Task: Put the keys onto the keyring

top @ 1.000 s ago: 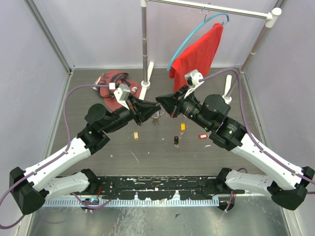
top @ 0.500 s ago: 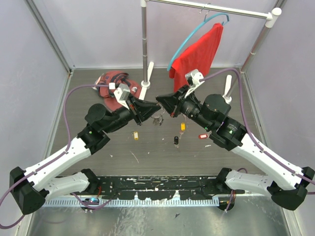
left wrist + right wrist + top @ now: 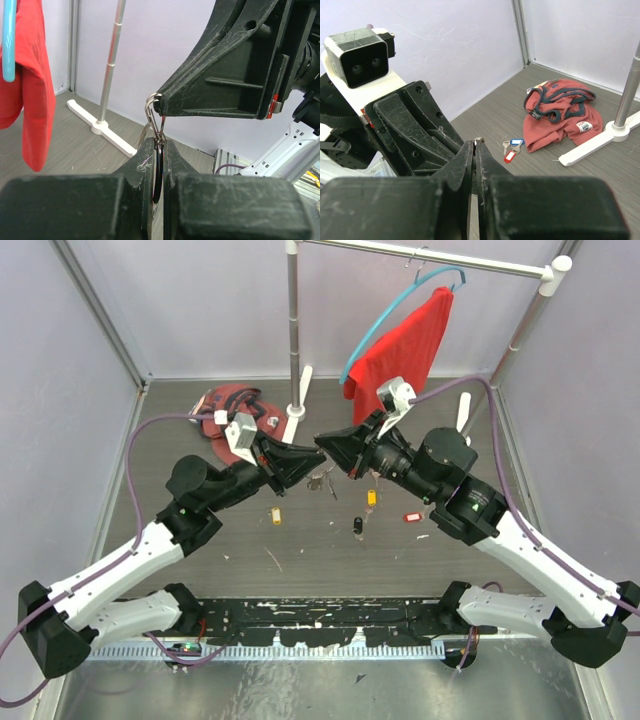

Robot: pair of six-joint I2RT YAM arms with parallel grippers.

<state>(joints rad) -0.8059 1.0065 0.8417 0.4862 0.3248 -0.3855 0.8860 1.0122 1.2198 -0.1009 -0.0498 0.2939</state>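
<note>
Silver keyring (image 3: 156,107): between both grippers, steadied for threading.
Left gripper (image 3: 159,144): clamped on lower loop.
Right gripper (image 3: 474,146): opening at upper loop.

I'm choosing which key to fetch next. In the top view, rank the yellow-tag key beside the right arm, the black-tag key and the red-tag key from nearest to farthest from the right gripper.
1. the yellow-tag key, on the table close beside the right gripper
2. the black-tag key, further toward the arm bases
3. the red-tag key, out by the right arm's elbow
</note>
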